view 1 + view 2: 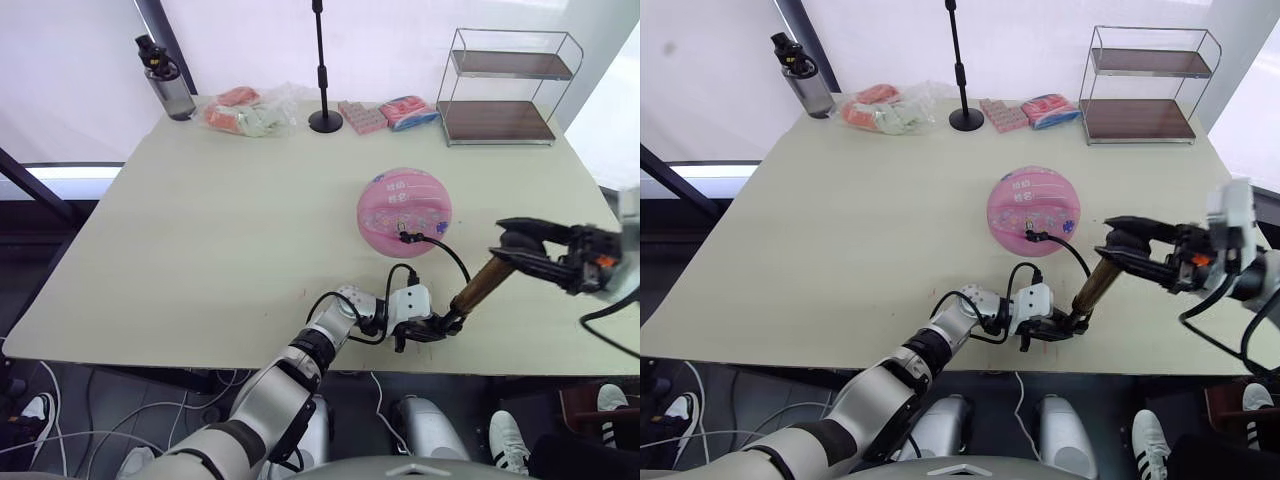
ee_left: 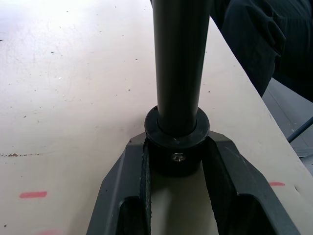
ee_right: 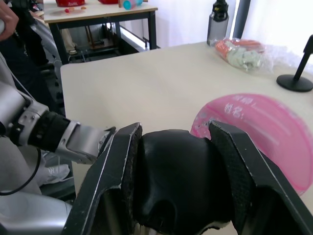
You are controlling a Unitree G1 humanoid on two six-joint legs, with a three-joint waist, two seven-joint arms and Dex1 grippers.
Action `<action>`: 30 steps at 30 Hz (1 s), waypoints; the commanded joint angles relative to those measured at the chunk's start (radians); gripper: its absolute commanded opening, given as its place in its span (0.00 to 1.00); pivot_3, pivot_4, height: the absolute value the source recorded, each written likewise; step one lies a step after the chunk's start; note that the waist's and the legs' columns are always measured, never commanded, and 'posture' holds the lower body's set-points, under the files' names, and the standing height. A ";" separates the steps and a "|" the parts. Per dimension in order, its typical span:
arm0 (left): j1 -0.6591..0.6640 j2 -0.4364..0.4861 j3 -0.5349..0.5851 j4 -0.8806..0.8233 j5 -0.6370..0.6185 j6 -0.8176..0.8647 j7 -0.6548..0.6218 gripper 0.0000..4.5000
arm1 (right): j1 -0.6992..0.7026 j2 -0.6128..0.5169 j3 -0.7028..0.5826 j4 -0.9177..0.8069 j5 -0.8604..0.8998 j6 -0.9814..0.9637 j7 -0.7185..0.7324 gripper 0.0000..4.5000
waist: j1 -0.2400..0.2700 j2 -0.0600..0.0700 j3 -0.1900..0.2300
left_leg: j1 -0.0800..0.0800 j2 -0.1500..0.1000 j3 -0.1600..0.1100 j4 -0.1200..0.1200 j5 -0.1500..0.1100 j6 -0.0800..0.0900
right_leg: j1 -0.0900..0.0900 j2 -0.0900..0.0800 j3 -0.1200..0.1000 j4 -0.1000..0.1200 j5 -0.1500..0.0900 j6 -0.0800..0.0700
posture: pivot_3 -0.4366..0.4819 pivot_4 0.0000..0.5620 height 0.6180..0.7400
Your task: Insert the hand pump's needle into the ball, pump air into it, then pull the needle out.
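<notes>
Pumping stage, apparently: needle (image 1: 404, 238) seated in ball (image 1: 404, 211) near its lower edge. Left pincer (image 1: 425, 331) clamped on pump (image 1: 478, 287) base, right pincer (image 1: 512, 248) clamped on handle (image 3: 178, 176); stroke straight along barrel, base pinned

The ball (image 1: 404, 211) lay on the counter (image 1: 200, 240) right of its middle, the hand pump (image 1: 484, 286) slanted before it by the near edge, and a bottle (image 1: 168, 82), packets (image 1: 245, 112), a stand (image 1: 323, 70) and a rack (image 1: 505, 88) lined the far edge.
</notes>
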 commanded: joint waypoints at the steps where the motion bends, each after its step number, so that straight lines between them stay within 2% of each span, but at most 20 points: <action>1: 0.036 0.035 -0.016 0.064 0.043 0.048 0.009 0.22 | -0.071 -0.061 -0.120 -0.018 0.109 0.052 -0.019 0.38 | 0.000 0.000 0.000 | 0.000 0.000 0.000 0.000 0.000 0.000 | 0.000 0.000 0.000 0.000 0.000 0.000 | 0.48 0.27 0.93; 9: 0.034 0.033 -0.016 0.068 0.046 0.044 0.009 0.22 | -0.185 -0.118 -0.150 0.009 0.197 0.147 -0.068 0.38 | 0.000 0.002 0.003 | -0.001 0.000 0.001 0.000 0.000 0.000 | -0.002 -0.001 0.001 0.000 0.000 0.000 | 0.48 0.27 0.93; 20: 0.032 0.031 -0.016 0.070 0.047 0.046 0.013 0.22 | 0.037 0.020 0.079 -0.023 -0.125 -0.023 0.001 0.38 | -0.002 0.000 0.001 | 0.001 0.000 0.001 0.000 0.000 0.000 | 0.000 0.000 0.001 0.000 0.000 0.000 | 0.48 0.27 0.93; 26: 0.031 0.033 -0.015 0.070 0.046 0.047 0.015 0.22 | 0.106 0.142 0.254 0.068 -0.332 -0.208 0.008 0.38 | -0.002 -0.005 -0.002 | 0.002 0.001 0.001 0.000 0.000 0.000 | 0.001 0.001 0.000 0.000 0.000 0.000 | 0.48 0.27 0.93; 30: 0.032 0.035 -0.013 0.069 0.045 0.047 0.018 0.22 | 0.157 0.215 0.323 0.115 -0.414 -0.307 0.012 0.38 | -0.003 -0.006 -0.004 | 0.002 0.001 0.000 0.000 0.000 0.000 | 0.001 0.001 0.000 0.000 0.000 0.000 | 0.48 0.27 0.93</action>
